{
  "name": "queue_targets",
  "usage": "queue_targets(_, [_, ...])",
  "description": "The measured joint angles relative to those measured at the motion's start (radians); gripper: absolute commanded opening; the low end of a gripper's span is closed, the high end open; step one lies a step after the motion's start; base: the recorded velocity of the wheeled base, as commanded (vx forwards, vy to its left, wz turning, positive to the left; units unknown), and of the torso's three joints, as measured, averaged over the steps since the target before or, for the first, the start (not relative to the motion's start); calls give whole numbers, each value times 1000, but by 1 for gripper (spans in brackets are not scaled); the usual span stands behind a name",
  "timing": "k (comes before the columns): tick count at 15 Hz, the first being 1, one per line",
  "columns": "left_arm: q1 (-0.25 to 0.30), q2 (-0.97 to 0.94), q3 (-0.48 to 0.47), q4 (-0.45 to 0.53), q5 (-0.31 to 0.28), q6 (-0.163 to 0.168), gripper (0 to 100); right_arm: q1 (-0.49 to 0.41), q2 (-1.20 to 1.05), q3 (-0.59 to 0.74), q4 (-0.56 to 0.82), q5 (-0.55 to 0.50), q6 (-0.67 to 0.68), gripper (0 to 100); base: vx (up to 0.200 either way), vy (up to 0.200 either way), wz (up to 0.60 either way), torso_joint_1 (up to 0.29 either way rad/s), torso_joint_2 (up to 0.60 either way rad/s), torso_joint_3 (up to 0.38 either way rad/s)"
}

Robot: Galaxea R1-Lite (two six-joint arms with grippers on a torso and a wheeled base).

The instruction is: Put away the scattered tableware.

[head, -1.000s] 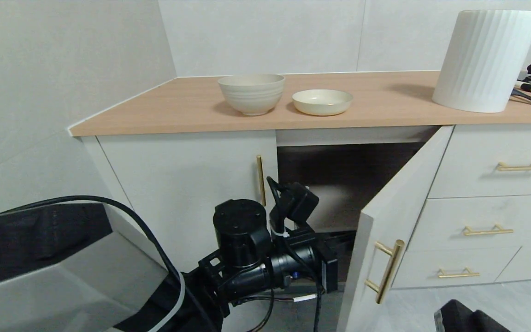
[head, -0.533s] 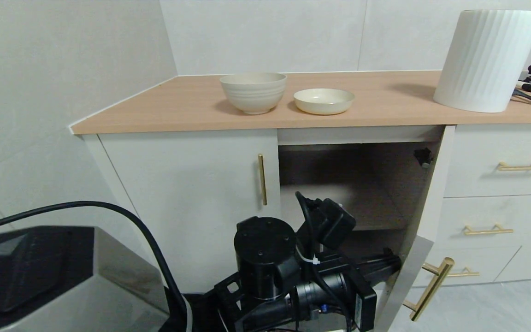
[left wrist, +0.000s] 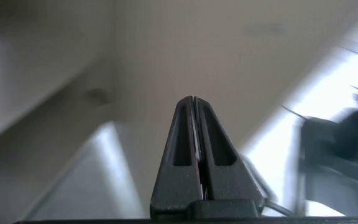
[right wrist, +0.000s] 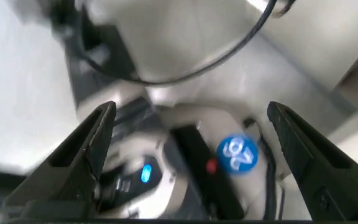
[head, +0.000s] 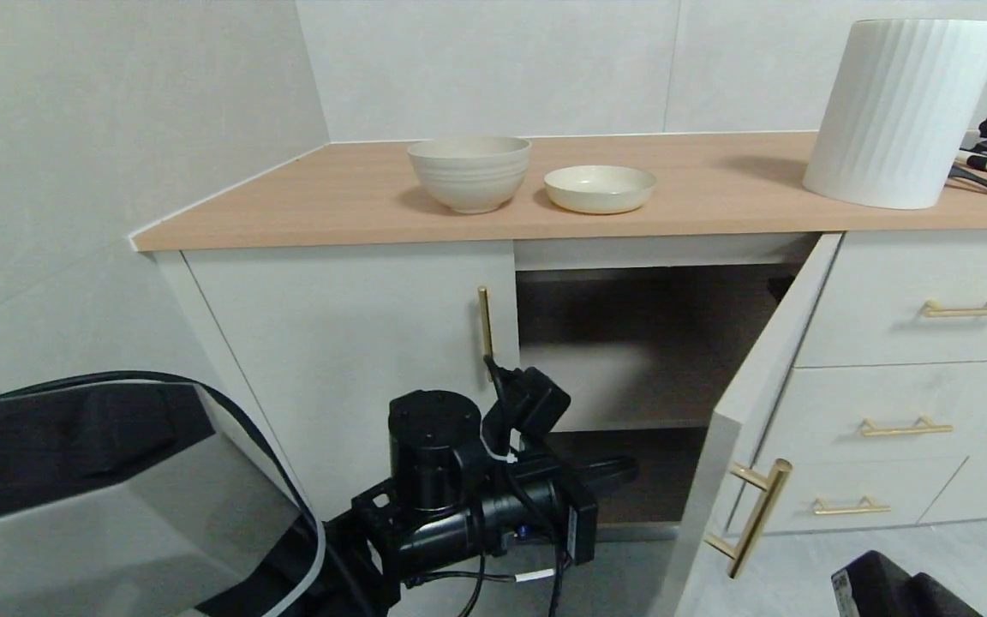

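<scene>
With the left gripper clenched empty near the half-open cabinet door and the right gripper gaping, nothing holds that door from swinging shut

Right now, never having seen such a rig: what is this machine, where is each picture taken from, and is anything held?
It is a two-armed robot on wheels. The wide picture looks down from its head at a wooden counter; a deep bowl and a shallow dish sit there side by side, apart, with a ribbed white container farther right. Below, one cabinet door stands open. The other two pictures come from wrist cameras. The left gripper is shut and holds nothing; the right gripper is open and empty.
</scene>
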Motion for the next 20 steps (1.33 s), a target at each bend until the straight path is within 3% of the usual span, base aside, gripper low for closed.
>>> queue_targets(5, [62,73,-118,18,31,1,0,-26,18,-4,-17,1,14,100,0,0,0,0,0,0])
queue_targets(9, [63,100,-169,18,52,1,0,-27,25,-4,-18,1,13,100,-150,0,0,1,1,3])
queue_targets(15, [63,124,-194,21,52,1,0,-28,27,-3,-17,1,13,100,0,0,0,0,0,0])
queue_targets(18, [51,130,-206,18,56,1,0,-22,27,-1,-17,2,12,100,0,0,0,0,0,0])
queue_targets(20, [-11,124,-207,17,64,1,0,5,27,3,-17,3,14,100,0,0,0,0,0,0])
